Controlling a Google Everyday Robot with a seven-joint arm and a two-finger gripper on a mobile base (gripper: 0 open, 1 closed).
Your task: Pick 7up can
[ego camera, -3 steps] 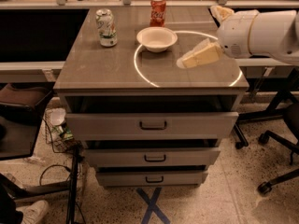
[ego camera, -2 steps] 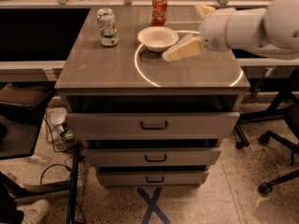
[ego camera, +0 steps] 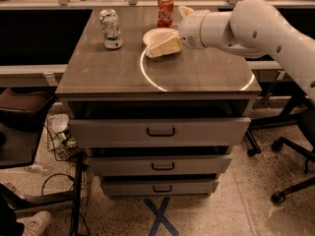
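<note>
Three grey metal drawers (ego camera: 160, 131) are sitting nearest, under the grey-brown counter (ego camera: 197, 77). On the counter's top a thin white ring of light (ego camera: 147, 77) is showing. The white robot arm (ego camera: 256, 26) is reaching in from the right. Its cream-coloured tool (ego camera: 165, 46) is hovering over the near edge of a shallow white bowl (ego camera: 153, 33); I cannot tell whether the tool is open or closed. The white and silver 7up can (ego camera: 111, 29) with green markings is standing upright at the counter's far left, well apart from the tool. A red-orange soda can (ego camera: 165, 12) is standing upright just behind the bowl.
</note>
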